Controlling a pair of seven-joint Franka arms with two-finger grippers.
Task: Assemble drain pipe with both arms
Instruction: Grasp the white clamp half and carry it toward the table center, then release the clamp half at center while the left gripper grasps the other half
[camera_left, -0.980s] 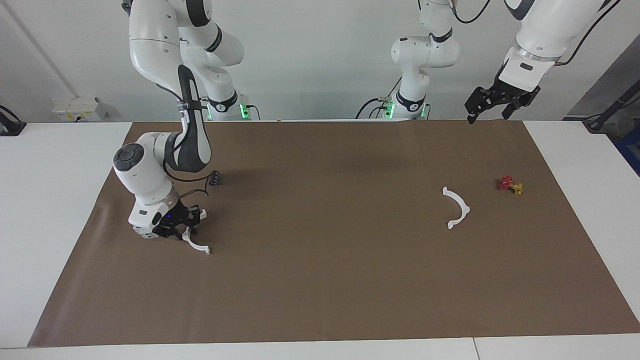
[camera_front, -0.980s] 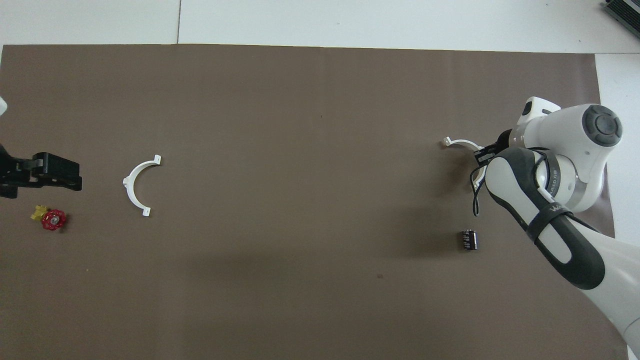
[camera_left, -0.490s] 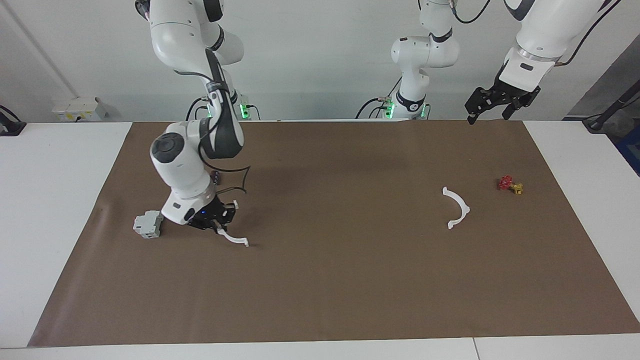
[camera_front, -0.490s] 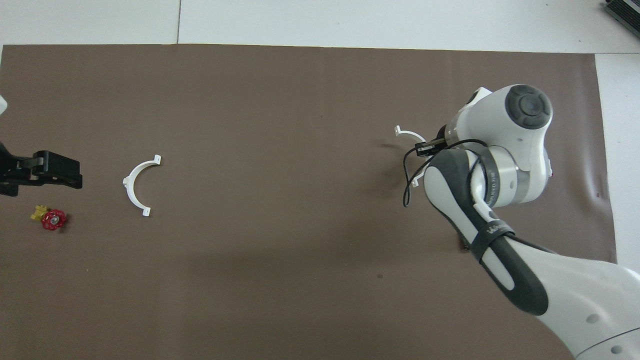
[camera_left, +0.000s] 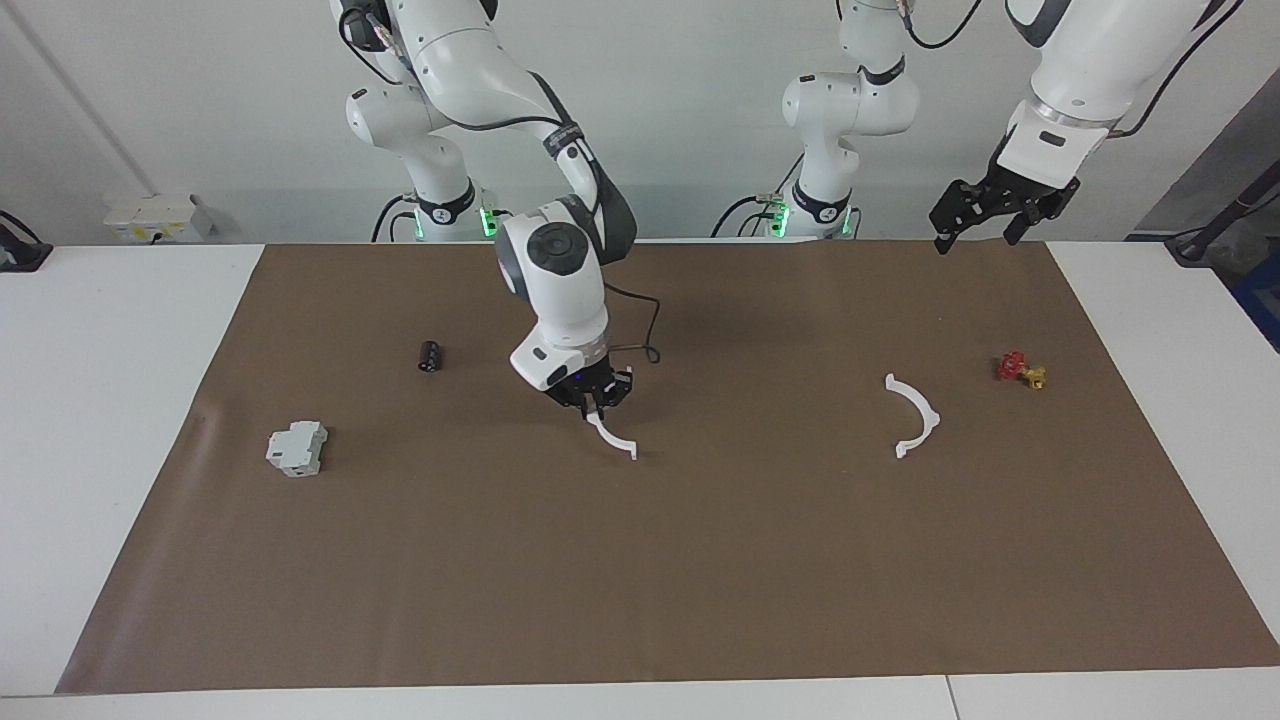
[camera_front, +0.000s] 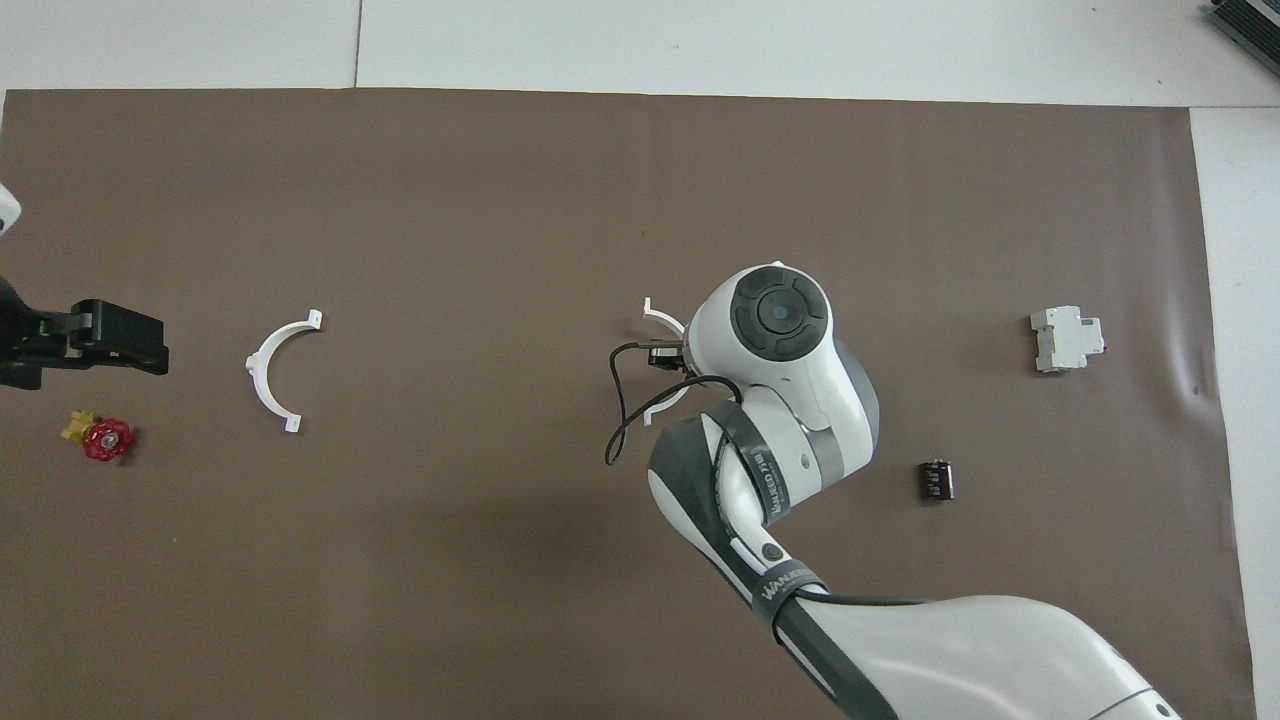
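Note:
The drain pipe is two separate white arcs. My right gripper (camera_left: 597, 408) is shut on one arc (camera_left: 613, 438) and holds it low over the middle of the brown mat. In the overhead view the arm covers most of this gripper (camera_front: 663, 353), and only the ends of the held arc (camera_front: 657, 313) stick out. The other arc (camera_left: 918, 415) (camera_front: 266, 368) lies flat on the mat toward the left arm's end. My left gripper (camera_left: 978, 232) is open and empty. It waits high over that end of the mat (camera_front: 140, 345), apart from the lying arc.
A grey-white boxy block (camera_left: 297, 447) (camera_front: 1066, 338) and a small dark cylinder (camera_left: 430, 355) (camera_front: 937, 480) lie toward the right arm's end. A small red and yellow valve (camera_left: 1020, 370) (camera_front: 100, 437) lies beside the loose arc, under my left gripper.
My right arm has carried its arc from beside the grey-white block to the middle of the mat, uncovering the block and the dark cylinder. The left arm has not moved.

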